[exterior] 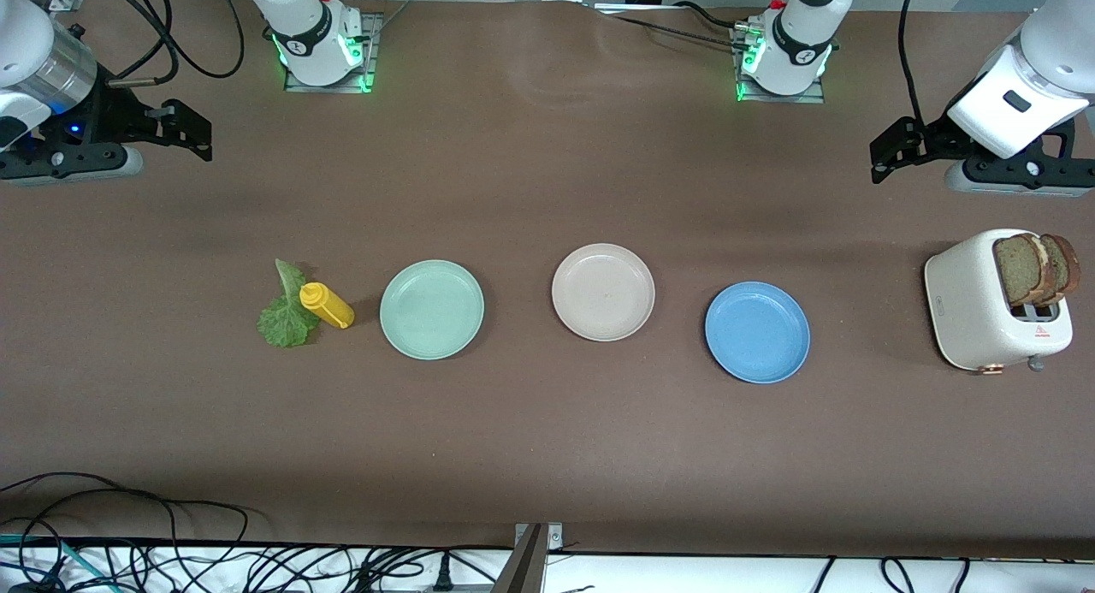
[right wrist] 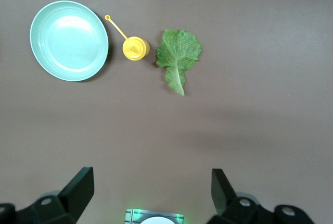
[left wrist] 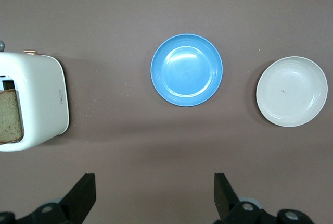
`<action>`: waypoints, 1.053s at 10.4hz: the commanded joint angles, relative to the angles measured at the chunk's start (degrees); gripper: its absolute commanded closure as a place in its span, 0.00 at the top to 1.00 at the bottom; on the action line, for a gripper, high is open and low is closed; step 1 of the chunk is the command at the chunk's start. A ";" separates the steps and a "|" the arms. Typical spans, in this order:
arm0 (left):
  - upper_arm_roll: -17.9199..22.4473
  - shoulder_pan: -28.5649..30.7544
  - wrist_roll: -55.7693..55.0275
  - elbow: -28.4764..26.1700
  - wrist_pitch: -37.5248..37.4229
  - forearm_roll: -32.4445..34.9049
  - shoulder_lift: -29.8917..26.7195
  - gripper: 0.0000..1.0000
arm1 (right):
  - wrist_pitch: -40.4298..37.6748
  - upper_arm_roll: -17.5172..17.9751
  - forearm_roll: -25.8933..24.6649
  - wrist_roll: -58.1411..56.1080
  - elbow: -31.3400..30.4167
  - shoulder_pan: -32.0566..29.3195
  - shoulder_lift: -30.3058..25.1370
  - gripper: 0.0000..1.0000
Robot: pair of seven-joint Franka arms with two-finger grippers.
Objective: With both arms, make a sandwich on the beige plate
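Note:
The beige plate (exterior: 603, 292) (left wrist: 291, 91) lies bare in the middle of the table, between a mint green plate (exterior: 432, 309) (right wrist: 69, 40) and a blue plate (exterior: 757, 332) (left wrist: 186, 70). Two brown bread slices (exterior: 1035, 268) (left wrist: 10, 117) stand upright in a white toaster (exterior: 992, 306) (left wrist: 36, 101) at the left arm's end. A green lettuce leaf (exterior: 287, 315) (right wrist: 178, 57) lies flat at the right arm's end. No assembled sandwich shows. My left gripper (exterior: 894, 152) (left wrist: 155, 195) hangs open and empty over bare table near the toaster. My right gripper (exterior: 184, 131) (right wrist: 153, 193) hangs open and empty over bare table.
A yellow squeeze bottle (exterior: 326, 305) (right wrist: 135, 48) stands between the lettuce and the mint green plate, close against the leaf. The arm bases (exterior: 321, 41) (exterior: 783, 54) stand along the table's edge farthest from the front camera. Cables lie along the nearest edge.

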 commanded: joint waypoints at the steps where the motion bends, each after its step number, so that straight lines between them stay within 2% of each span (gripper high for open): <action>1: -0.06 0.10 -0.09 0.18 -0.91 -1.01 -0.38 1.00 | -0.46 0.09 1.21 1.08 0.54 -0.08 0.20 1.00; 11: -0.15 0.01 -0.18 0.71 -1.08 -1.01 -0.29 1.00 | -0.11 -0.26 1.30 0.99 -0.25 -0.08 0.02 1.00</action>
